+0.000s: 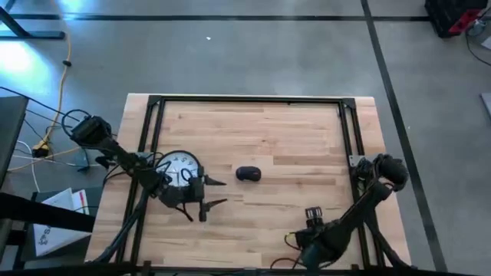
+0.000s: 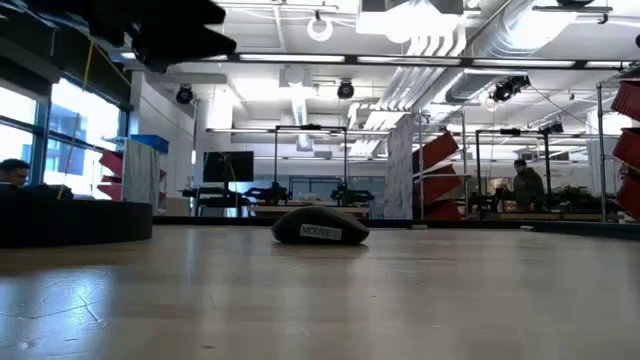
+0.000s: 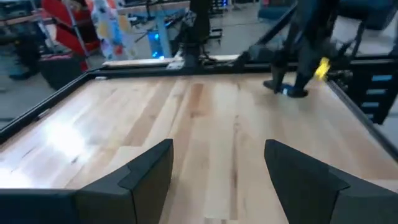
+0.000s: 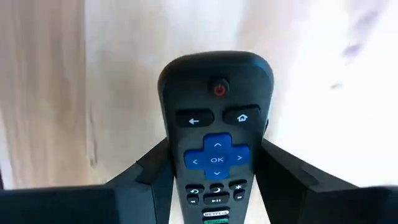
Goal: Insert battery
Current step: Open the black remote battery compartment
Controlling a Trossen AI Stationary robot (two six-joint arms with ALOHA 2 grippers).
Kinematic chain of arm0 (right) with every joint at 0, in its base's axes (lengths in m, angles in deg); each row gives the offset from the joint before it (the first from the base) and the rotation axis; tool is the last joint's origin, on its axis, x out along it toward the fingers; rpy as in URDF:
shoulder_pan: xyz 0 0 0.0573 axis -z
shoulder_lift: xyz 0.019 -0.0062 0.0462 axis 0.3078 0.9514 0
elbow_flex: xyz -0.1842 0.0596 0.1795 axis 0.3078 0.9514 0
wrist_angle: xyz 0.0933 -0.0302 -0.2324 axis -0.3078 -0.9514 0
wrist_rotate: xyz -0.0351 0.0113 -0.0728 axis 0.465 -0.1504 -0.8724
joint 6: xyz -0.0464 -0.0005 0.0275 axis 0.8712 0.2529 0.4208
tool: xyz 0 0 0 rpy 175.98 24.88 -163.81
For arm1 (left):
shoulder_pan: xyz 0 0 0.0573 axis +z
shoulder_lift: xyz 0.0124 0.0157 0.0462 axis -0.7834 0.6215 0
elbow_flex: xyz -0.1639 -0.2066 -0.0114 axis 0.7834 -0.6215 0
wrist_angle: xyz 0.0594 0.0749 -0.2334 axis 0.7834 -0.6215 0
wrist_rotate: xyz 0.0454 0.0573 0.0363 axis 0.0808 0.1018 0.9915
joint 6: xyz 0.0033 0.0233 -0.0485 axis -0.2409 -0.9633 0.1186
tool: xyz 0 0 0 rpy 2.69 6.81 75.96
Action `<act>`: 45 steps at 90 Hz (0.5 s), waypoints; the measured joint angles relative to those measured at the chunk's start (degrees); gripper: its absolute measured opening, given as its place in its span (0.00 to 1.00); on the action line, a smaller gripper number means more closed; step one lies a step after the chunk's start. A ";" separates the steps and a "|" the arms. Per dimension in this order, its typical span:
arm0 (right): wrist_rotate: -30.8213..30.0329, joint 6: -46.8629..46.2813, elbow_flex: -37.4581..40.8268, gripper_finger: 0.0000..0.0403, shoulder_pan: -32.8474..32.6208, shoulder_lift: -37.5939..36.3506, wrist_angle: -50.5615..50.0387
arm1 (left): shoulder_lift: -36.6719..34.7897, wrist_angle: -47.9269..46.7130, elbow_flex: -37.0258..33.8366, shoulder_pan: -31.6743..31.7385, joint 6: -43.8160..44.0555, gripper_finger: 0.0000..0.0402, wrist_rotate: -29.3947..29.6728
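Wooden bench point(image 1: 261, 130) with black frame, seen from above. A dark computer mouse point(image 1: 248, 174) lies near the bench centre, apart from both arms; in the low view it point(image 2: 320, 229) bears a white label. The left gripper point(image 1: 213, 192), fingers spread and holding nothing, hangs left of the mouse, beside a round white clock face point(image 1: 178, 166). The right gripper point(image 4: 214, 171), at the near right edge, grasps a black remote control point(image 4: 216, 124) with its buttons facing the wrist camera.
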 joint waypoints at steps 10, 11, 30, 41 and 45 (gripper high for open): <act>-5.38 -0.01 0.00 0.39 3.16 -4.44 0.24 | 0.49 2.81 -1.36 1.19 0.51 0.58 -2.28; -5.98 -0.04 0.00 0.39 3.53 -4.96 0.39 | 0.61 3.50 -1.60 1.30 0.34 0.58 -2.42; -14.11 3.61 0.00 0.39 9.72 -13.80 8.43 | 4.58 11.72 -3.18 3.81 -1.39 0.58 -4.39; -14.32 9.28 -0.04 0.39 13.73 -16.54 14.19 | 8.00 17.18 -3.16 5.07 -1.63 0.58 -8.08; -14.10 11.70 0.24 0.39 15.22 -16.88 16.66 | 9.33 19.66 -3.17 5.64 -2.23 0.58 -10.36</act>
